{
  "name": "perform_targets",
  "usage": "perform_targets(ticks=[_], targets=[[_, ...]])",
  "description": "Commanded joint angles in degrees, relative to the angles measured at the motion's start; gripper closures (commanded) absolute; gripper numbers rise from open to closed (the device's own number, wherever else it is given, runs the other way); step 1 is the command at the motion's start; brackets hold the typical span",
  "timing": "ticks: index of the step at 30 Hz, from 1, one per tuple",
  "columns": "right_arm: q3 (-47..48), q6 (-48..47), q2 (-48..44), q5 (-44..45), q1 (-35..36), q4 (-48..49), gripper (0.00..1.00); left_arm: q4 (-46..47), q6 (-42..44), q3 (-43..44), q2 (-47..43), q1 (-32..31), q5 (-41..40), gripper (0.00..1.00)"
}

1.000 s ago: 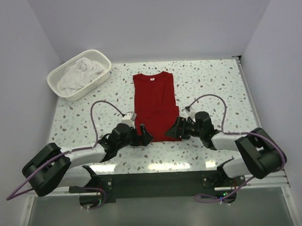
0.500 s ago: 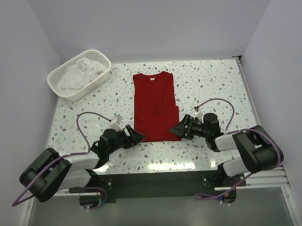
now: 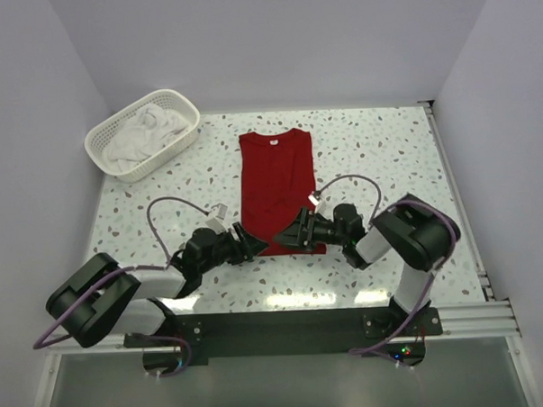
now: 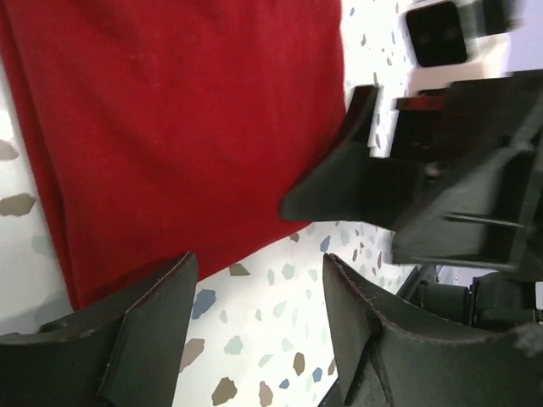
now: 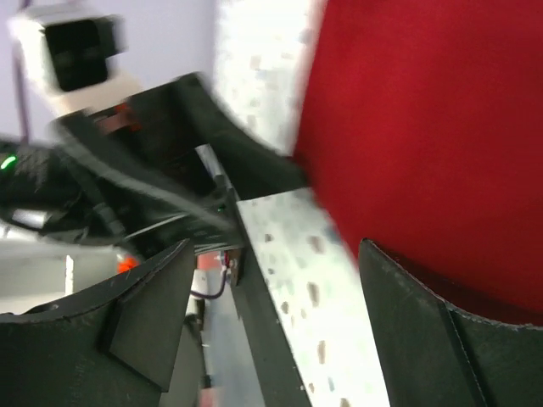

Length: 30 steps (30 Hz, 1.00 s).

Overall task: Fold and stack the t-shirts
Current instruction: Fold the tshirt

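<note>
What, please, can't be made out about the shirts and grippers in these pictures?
Top view: left end of the near hem of the red t-shirt, covered by the left gripper.
Top view: how many white t-shirts fill the basket; bunched and too small.
Right wrist view: details of the left arm, motion-blurred.

Black-and-white arms [image 3: 154, 282] carry looping purple cables [image 3: 172, 200].

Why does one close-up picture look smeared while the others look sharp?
Right wrist view: the red t-shirt and speckled table are smeared, likely by motion. Left wrist view: mostly crisp, only the top right corner soft. Top view: sharp, with bright glare strips along the table's near edge.
</note>
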Motion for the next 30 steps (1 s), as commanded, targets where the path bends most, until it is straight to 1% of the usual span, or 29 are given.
perform_targets(ticks=[1, 2, 4, 6, 9, 12, 13, 14, 17, 19, 21, 26, 30], targets=[[-0.58, 7.48, 12.71, 0.21, -0.01, 27.16, 0.20, 8.73, -2.68, -1.92, 3.50, -0.19, -0.27, 0.36], [-0.49, 7.84, 14.83, 0.30, -0.01, 27.10, 0.20, 8.82, -3.21, -2.37, 4.55, -0.19, -0.62, 0.37], [-1.88, 4.43, 18.35, 1.17, -0.10, 27.10, 0.20, 10.13, -4.44, -3.94, 5.26, 0.16, -0.89, 0.39], [-2.77, 2.67, 19.50, 1.62, -0.45, 26.84, 0.19, 11.11, -5.23, -5.09, 5.35, 0.51, -0.89, 0.39], [-3.04, 2.92, 19.86, 0.66, -0.89, 26.83, 0.20, 10.76, -6.02, -5.89, 3.78, 1.30, -0.19, 0.39], [-2.69, 4.15, 15.22, -0.84, -1.15, 26.66, 0.20, 9.01, -5.94, -4.84, -0.52, 1.56, 0.08, 0.40], [-2.34, 4.68, 13.90, -1.63, -1.24, 26.66, 0.20, 6.13, -4.81, -3.96, -1.75, 1.56, -0.01, 0.40], [-2.16, 5.29, 11.36, -1.98, -1.51, 26.75, 0.20, 4.53, -4.01, -1.61, -3.85, 1.56, -0.27, 0.40], [-1.90, 7.14, 7.31, -3.22, -3.09, 26.75, 0.20, 1.44, -1.11, 1.93, -5.37, 1.65, -1.24, 0.39], [-2.60, 7.41, 5.80, -3.66, -4.67, 26.31, 0.20, 1.53, -0.05, 3.16, -4.84, 1.83, -1.59, 0.39], [-3.82, 6.53, 5.18, -4.01, -6.42, 25.26, 0.20, 1.79, 0.21, 3.51, -2.30, 2.09, -1.77, 0.39], [-7.17, 4.95, 7.64, -5.15, -9.68, 26.75, 0.20, 9.95, -2.07, 0.80, 6.73, 2.35, 0.25, 0.41], [-8.92, 3.54, 10.01, -4.98, -11.35, 26.75, 0.20, 13.83, -4.18, -1.23, 10.10, 3.67, 1.65, 0.43]])
